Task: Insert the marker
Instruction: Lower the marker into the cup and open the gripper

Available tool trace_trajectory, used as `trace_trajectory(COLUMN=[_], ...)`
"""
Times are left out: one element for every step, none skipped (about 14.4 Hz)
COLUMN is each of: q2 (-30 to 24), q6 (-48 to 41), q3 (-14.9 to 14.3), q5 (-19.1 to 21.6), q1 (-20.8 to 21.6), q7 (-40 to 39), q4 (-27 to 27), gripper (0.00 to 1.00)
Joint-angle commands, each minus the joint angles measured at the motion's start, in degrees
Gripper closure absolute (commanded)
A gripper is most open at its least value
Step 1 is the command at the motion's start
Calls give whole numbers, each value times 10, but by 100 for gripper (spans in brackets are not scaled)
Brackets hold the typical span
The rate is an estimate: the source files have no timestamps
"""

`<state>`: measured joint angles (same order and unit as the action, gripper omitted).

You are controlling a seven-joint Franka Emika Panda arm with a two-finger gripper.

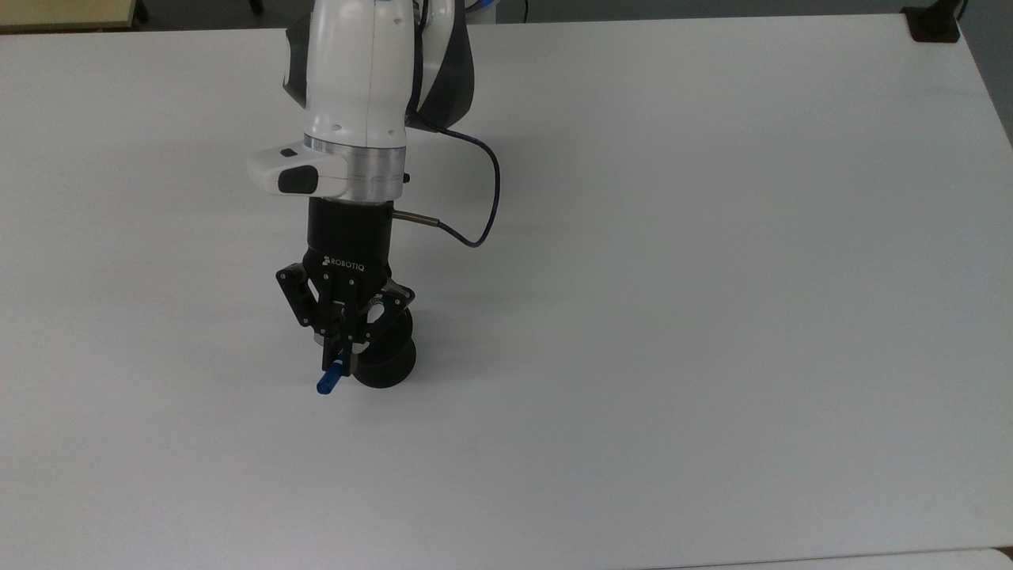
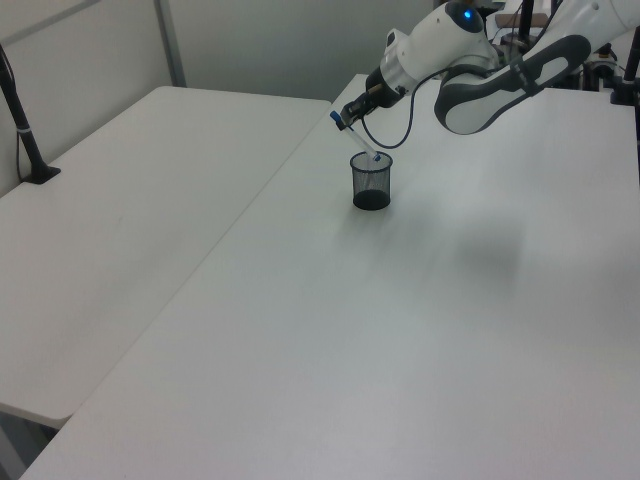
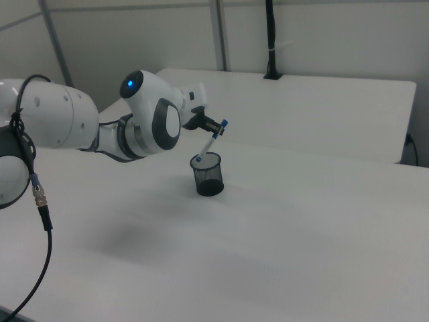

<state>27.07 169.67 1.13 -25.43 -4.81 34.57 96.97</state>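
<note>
Gripper (image 1: 339, 358) is pinched shut on the marker (image 2: 356, 138), holding it tilted above the cup (image 2: 371, 181), left of centre in the top view. Lower tip sits right at the rim. Risk as I see it: that slant could catch the rim and tip the cup over on the counter (image 1: 712, 317).

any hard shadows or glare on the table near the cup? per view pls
Top view: soft grey shadow on the table right of the mesh cup, no glare. Left view: faint diffuse shadow patch on the left view's right of the cup. Right view: blurred shadow at the right view's lower left; the gripper holds the marker clearly lit.
</note>
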Motion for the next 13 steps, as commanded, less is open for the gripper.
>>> trace_trajectory(q2=[4, 4, 4, 2, 0, -4, -9, -13, -18, -21, -25, -27, -28], q6=[15, 15, 15, 13, 12, 9, 4, -6, -18, -32, -56, -87, -119], q3=[-6, -7, -7, -7, -7, -7, -6, -6, -5, -2, -1, -1, -1], q5=[-43, -45, -45, -45, -45, -44, -43, -41, -39, -38, -38, -38, -37], q1=[2, 2, 2, 3, 4, 6, 8, 10, 13, 16, 23, 34, 47], q7=[16, 16, 16, 18, 18, 18, 18, 19, 19, 19, 18, 18, 18], q4=[9, 9, 9, 9, 9, 8, 8, 7, 6, 5, 2, -1, -9], gripper=[75, 68, 57, 1, 0, 0, 0, 0, 0, 0, 0, 0, 0])
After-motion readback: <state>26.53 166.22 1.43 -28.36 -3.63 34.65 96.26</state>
